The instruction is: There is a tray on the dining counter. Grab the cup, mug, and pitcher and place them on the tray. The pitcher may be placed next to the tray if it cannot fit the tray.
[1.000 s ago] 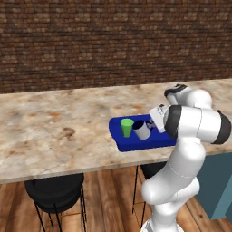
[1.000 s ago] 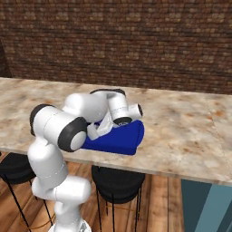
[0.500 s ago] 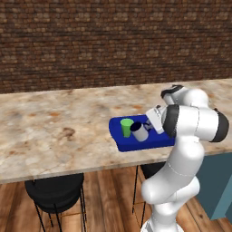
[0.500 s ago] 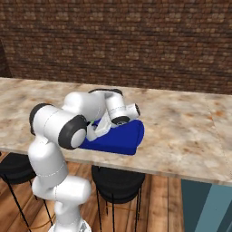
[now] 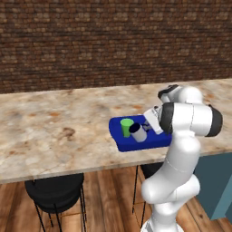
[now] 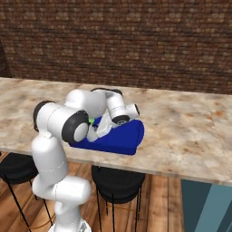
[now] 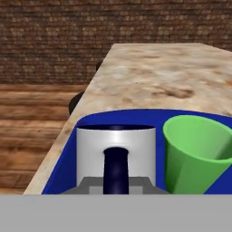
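Observation:
The blue tray (image 5: 136, 145) (image 6: 123, 139) (image 7: 68, 152) lies near the front edge of the dining counter (image 5: 54, 131). On it stands the green cup (image 5: 126, 127) (image 7: 199, 149); a sliver of the cup (image 6: 92, 121) shows past the arm. Right beside the cup, over the tray, is the grey mug (image 5: 138, 133) (image 7: 115, 142), slightly tilted. My gripper (image 5: 147, 126) (image 7: 116, 183) is shut on its dark navy handle (image 7: 115, 165). Whether the mug's base touches the tray I cannot tell. The pitcher is out of view.
Black stools (image 5: 54, 195) (image 6: 115, 179) stand under the counter's front edge. A brick wall (image 5: 113, 41) runs behind the counter. A teal cabinet (image 5: 215, 181) is at the lower right. Bare counter top (image 6: 181, 122) stretches to both sides of the tray.
My gripper has carried the mug a little to the left, closer to the green cup. The cup and tray have stayed put.

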